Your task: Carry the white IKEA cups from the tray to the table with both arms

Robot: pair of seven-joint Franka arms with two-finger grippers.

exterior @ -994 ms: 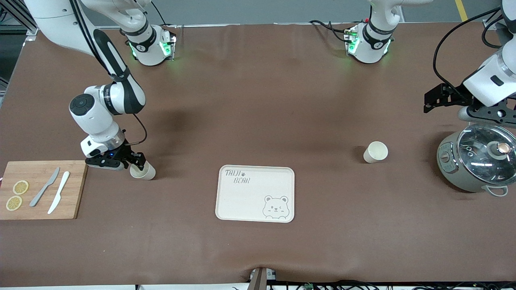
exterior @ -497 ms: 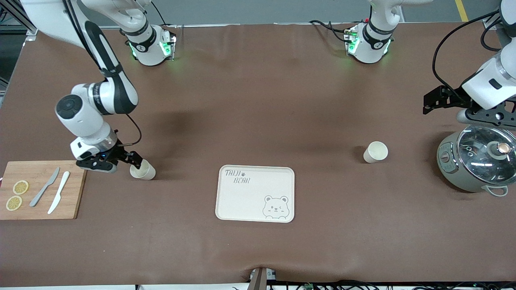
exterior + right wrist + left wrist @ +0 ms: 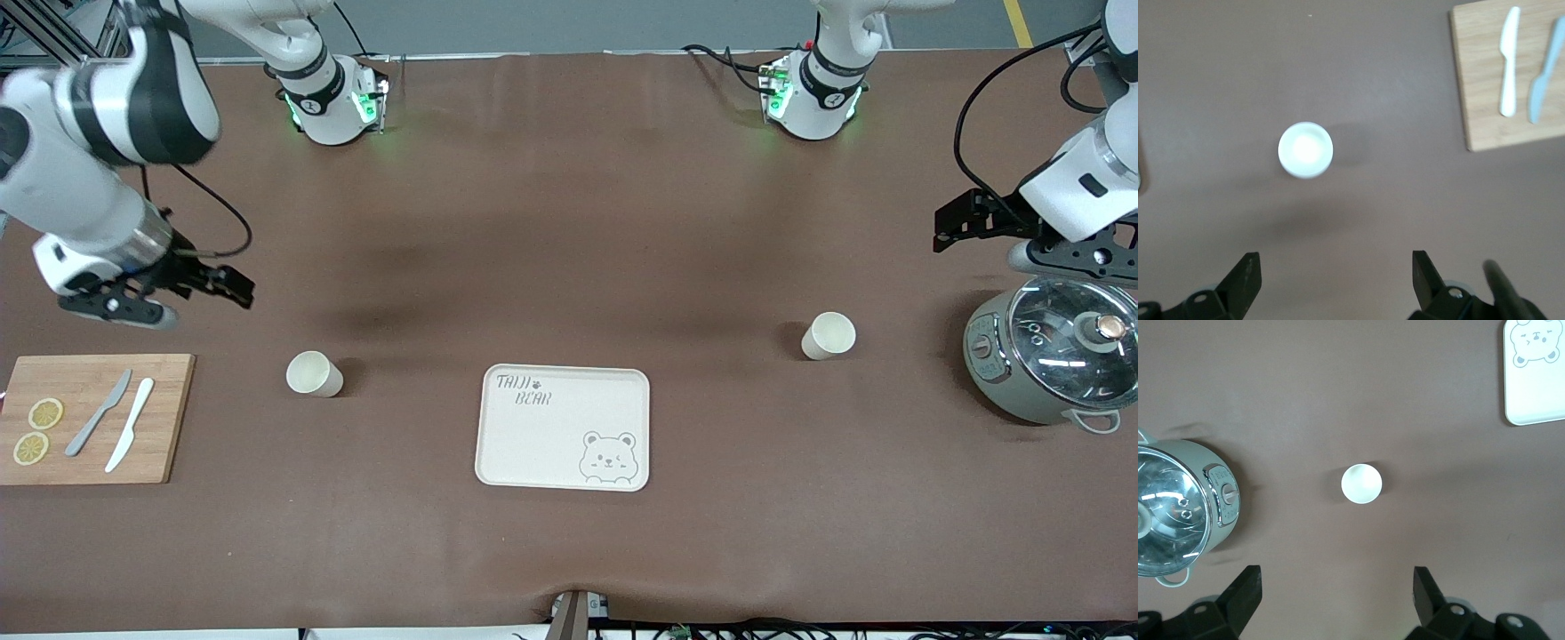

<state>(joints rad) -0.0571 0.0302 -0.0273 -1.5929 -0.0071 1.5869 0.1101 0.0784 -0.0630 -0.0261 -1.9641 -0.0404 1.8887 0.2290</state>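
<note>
Both cups were set on the table, off the tray. Right gripper and left gripper were raised, spread wide, empty. A careless swing could topple either cup.

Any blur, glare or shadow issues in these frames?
Front view: right arm motion-blurred; glare on the cooker's glass lid; soft shadows beside both cups. Right wrist view: cup and cutting board slightly soft. Left wrist view: sharp, lid reflecting.

Tray between two cups (both on table)
</note>
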